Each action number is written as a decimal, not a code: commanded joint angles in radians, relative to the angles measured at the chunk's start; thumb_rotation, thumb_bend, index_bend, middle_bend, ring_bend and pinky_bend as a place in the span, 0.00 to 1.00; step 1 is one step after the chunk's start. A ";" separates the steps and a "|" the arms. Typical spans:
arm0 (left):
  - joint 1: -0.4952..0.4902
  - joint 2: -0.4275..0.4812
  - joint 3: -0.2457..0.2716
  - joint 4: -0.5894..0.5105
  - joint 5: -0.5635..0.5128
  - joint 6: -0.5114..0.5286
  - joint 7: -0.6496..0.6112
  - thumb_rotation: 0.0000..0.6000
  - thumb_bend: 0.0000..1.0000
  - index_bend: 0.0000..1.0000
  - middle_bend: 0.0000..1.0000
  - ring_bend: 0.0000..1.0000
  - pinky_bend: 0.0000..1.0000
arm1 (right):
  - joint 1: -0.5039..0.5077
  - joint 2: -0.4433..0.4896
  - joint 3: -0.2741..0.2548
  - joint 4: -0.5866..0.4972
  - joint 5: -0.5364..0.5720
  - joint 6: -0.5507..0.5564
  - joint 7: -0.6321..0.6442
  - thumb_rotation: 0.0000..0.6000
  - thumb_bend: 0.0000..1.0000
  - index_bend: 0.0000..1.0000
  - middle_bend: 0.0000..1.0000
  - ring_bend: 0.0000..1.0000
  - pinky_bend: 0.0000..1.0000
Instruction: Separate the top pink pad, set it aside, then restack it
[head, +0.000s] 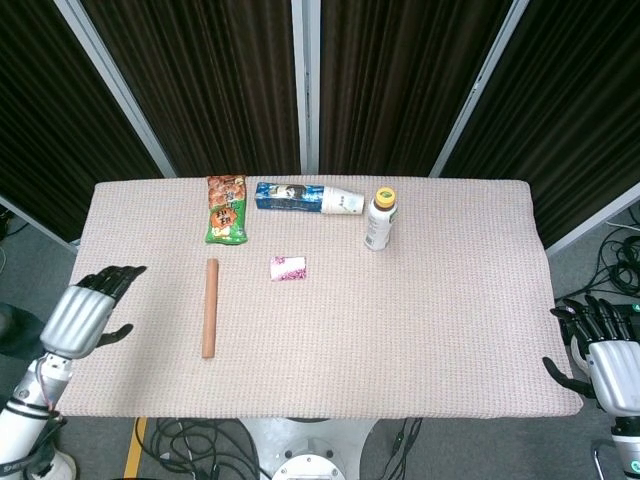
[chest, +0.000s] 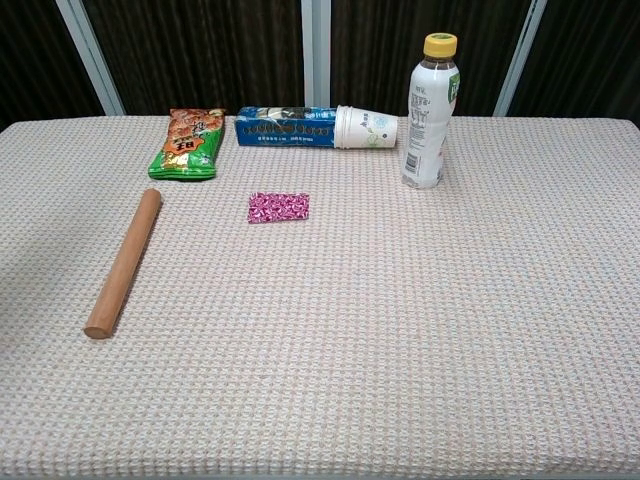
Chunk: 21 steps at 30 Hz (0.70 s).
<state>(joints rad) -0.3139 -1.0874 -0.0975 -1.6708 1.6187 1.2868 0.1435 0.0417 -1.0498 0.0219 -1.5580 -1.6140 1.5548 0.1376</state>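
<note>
Dark curtains hang behind the table, which wears a woven cloth. The pink pad lies flat left of centre, toward the far edge, touched by nothing. A wooden rod lies to its left. The left hand hovers over the table's left edge, fingers spread, empty. The right hand sits off the near right corner, fingers apart.

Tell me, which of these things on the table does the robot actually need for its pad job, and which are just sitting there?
Needed:
pink pad stack
left hand, fingers spread
right hand, fingers spread

Just lying about:
wooden rod
green snack bag
blue box
paper cups
bottle
</note>
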 joint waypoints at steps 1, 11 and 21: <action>-0.134 -0.052 -0.049 0.050 0.014 -0.139 -0.038 1.00 0.26 0.30 0.52 0.48 0.64 | 0.000 0.001 -0.001 -0.002 0.000 0.000 -0.003 0.88 0.17 0.21 0.13 0.00 0.00; -0.417 -0.260 -0.077 0.240 -0.034 -0.459 -0.076 1.00 0.60 0.34 0.89 0.86 0.99 | 0.003 0.015 -0.001 -0.030 0.000 -0.009 -0.022 0.88 0.17 0.21 0.13 0.00 0.00; -0.563 -0.435 -0.086 0.359 -0.232 -0.685 0.046 1.00 0.61 0.24 0.89 0.87 0.99 | 0.008 0.024 0.000 -0.034 0.016 -0.029 -0.025 0.88 0.17 0.21 0.13 0.00 0.00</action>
<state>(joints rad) -0.8462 -1.4877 -0.1784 -1.3438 1.4255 0.6354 0.1557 0.0495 -1.0263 0.0216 -1.5918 -1.5985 1.5265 0.1127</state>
